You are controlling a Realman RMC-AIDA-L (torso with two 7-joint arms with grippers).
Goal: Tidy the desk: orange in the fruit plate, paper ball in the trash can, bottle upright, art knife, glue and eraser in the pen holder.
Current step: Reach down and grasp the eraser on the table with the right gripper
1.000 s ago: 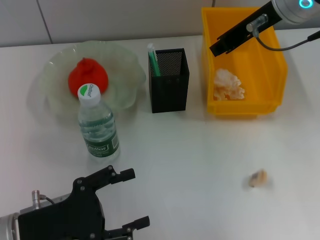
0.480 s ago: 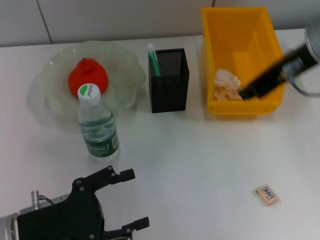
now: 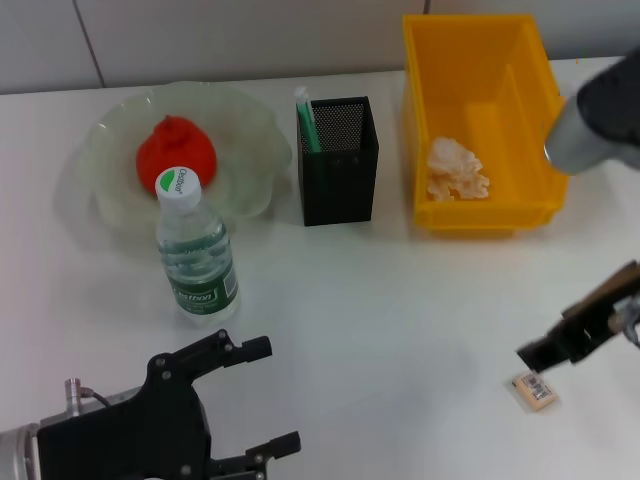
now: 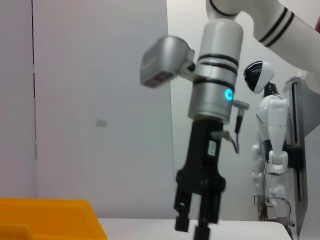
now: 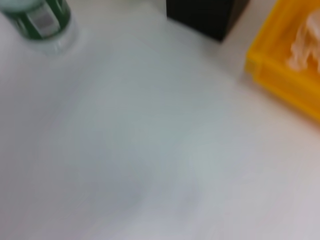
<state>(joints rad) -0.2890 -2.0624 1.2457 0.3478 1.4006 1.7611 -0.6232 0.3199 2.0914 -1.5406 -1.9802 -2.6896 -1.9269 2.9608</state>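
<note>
From the head, orange [image 3: 176, 152] plated, paper ball [image 3: 457, 169] binned, bottle [image 3: 195, 252] upright, eraser [image 3: 533, 388] loose at five o'clock under the right end effector [image 3: 545, 351], grip unreadable; left wrist shows mostly the right arm; right wrist adds nothing.

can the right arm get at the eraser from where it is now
Probably yes. The right gripper hangs just above the eraser, which lies alone on bare table, with nothing beside it. The left gripper sits parked far off.
</note>
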